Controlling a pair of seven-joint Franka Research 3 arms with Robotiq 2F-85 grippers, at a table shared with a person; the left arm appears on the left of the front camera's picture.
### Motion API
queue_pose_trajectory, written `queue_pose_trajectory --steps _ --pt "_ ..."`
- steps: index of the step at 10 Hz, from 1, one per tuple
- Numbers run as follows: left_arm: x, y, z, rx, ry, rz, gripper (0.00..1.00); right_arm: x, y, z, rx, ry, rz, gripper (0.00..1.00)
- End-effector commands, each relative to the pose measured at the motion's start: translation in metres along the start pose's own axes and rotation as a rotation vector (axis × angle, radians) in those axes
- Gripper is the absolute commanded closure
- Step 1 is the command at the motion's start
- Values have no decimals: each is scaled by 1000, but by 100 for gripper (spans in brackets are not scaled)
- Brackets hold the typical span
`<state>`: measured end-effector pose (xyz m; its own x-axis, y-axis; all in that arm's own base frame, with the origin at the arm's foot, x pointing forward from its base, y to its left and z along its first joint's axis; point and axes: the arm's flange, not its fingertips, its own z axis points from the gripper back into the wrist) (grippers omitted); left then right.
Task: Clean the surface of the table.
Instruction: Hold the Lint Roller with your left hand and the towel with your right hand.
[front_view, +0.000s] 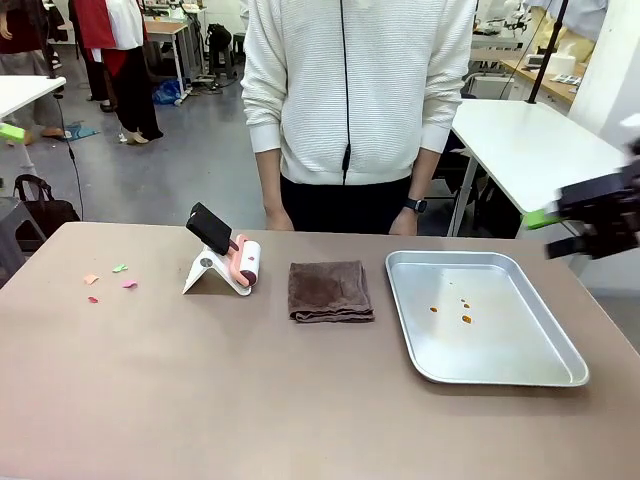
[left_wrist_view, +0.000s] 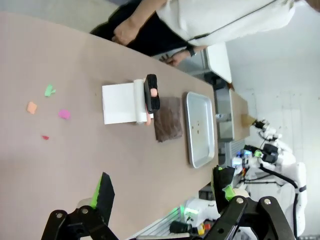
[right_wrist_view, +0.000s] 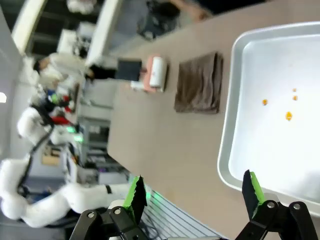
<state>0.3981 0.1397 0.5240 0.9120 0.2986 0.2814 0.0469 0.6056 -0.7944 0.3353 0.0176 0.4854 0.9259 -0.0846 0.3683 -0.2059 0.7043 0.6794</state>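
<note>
Table: wide tan-brown matte table (front_view: 200, 400) carried small coloured paper scraps (front_view: 130, 284) at far left (four showed).
Grippers: left gripper (left_wrist_view: 162, 177) and right gripper (right_wrist_view: 193, 180) both stood released, empty.

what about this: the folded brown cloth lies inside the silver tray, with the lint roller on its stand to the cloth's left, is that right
No. The brown cloth lies on the table beside the silver tray, not inside it. The lint roller on its stand is to the cloth's left, as you said. The front view shows this.
</note>
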Motion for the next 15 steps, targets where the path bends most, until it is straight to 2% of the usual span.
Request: queue_pose_trajectory --steps 1,2,4,6,7,10,11,12,15 --pt "21 3 -18 24 115 -54 0 31 18 -48 -73 66 15 0" --pt "28 1 -39 38 187 -65 0 37 33 -77 -121 103 30 0" --pt "37 -1 -71 38 247 -63 0 44 53 -133 -192 140 12 0" --pt "35 -16 -120 19 346 -102 0 44 59 -193 -275 219 -19 0" --pt "37 -20 -134 22 404 -108 0 43 57 -212 -324 209 -29 0" --pt "43 -24 -152 53 420 -104 0 35 42 -236 -336 243 -57 0" --pt "43 -24 -159 88 466 -96 0 29 41 -232 -312 239 -29 0" --pt "36 -25 -157 22 404 -98 0 29 41 -232 -312 239 -29 0" --pt "36 -25 -157 22 404 -98 0 29 41 -232 -312 239 -29 0"
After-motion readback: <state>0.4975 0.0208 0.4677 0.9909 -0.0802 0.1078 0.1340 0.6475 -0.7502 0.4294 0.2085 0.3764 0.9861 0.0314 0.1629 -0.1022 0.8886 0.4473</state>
